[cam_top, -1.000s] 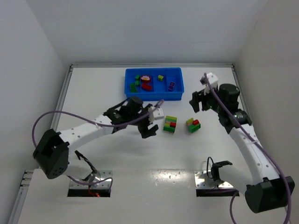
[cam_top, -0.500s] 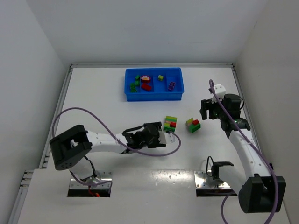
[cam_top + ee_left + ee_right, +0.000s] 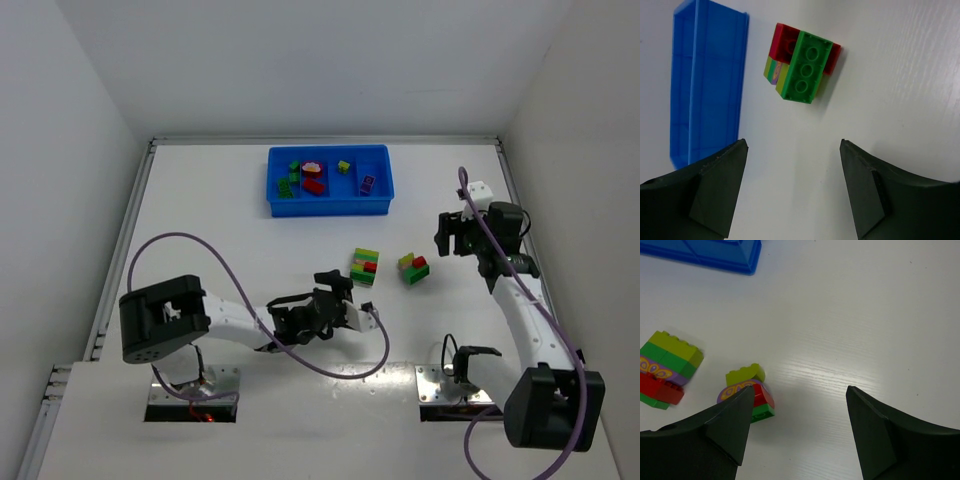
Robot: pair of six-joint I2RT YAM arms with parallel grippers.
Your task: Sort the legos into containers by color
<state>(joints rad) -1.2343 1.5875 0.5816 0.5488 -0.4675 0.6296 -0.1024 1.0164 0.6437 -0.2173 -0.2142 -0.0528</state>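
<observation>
1. On the white surface (image 3: 220,230), toward its far edge, we see the blue tray (image 3: 330,207); its compartments run side by side, and from left to right they hold green bricks (image 3: 292,178), red bricks (image 3: 314,185), a yellow-green brick (image 3: 343,166) and a purple brick (image 3: 367,183).
2. Two clumps of legos stand outside the tray, near the middle of the surface; the larger clump (image 3: 364,267) shows yellow-green, green, purple and red layers; the smaller clump (image 3: 413,268), just to its right and not touching it, has yellow-green over purple, red and green.
3. We find the left tool (image 3: 350,293) on the near side of the larger clump, close to it; its jaws stand wide with nothing between them; in the left wrist view the clump lies beyond the fingertips, untouched, with the tray further off to the left.
4. We find the right tool (image 3: 444,233) to the right of the smaller clump, apart from it; its jaws too are wide and empty; its wrist view looks down on both clumps and one corner of the tray.
</observation>
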